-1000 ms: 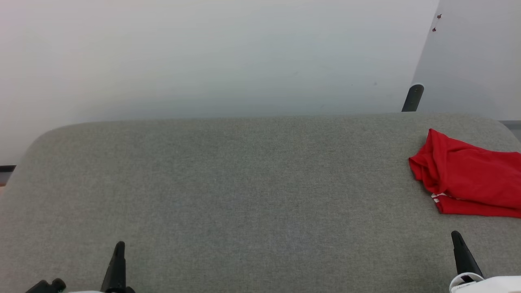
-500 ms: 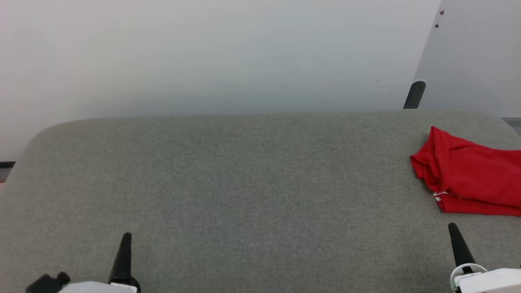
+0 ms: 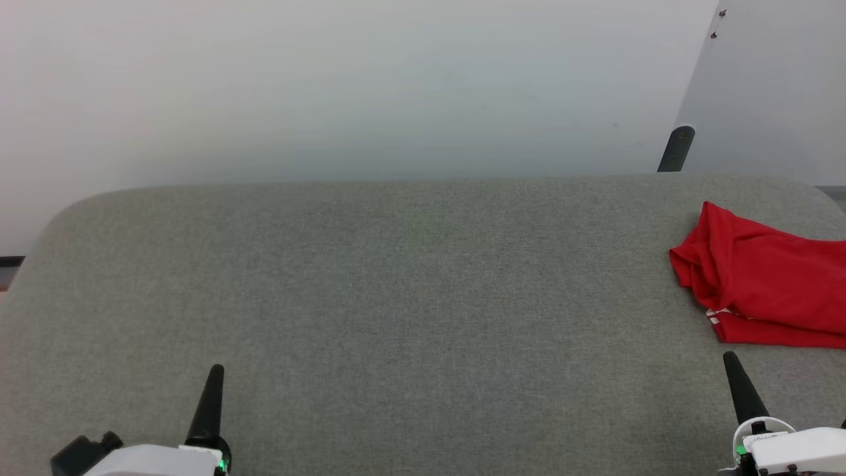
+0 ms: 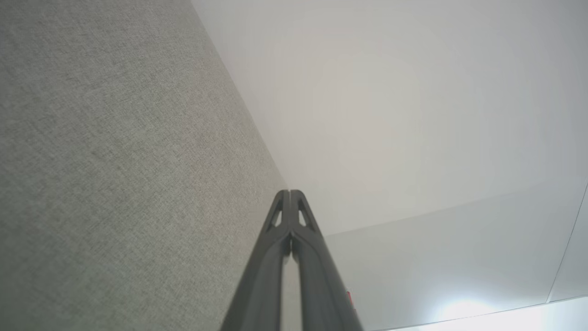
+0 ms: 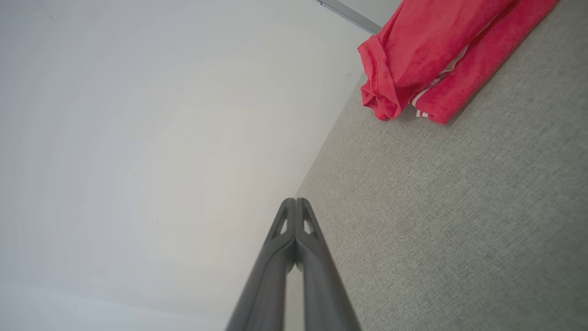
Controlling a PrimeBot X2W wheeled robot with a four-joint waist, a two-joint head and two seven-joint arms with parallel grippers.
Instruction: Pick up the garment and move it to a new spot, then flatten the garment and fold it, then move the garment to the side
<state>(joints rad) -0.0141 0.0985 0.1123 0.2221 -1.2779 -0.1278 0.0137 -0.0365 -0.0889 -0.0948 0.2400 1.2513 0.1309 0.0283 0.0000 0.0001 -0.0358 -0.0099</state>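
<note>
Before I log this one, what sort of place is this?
Probably an indoor lab or test space rather than a lived-in room: a broad grey fabric-covered surface stands against bare pale walls, and a red garment lies bunched near the surface's right edge.

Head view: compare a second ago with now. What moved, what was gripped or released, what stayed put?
The left gripper and right gripper both advanced up the view, drifting slightly toward each other. The whole picture shifted a little, so the camera moved too. Nothing was gripped or released: both stay shut, empty. The garment lies unmoved at the right end of the grey cushion.
</note>
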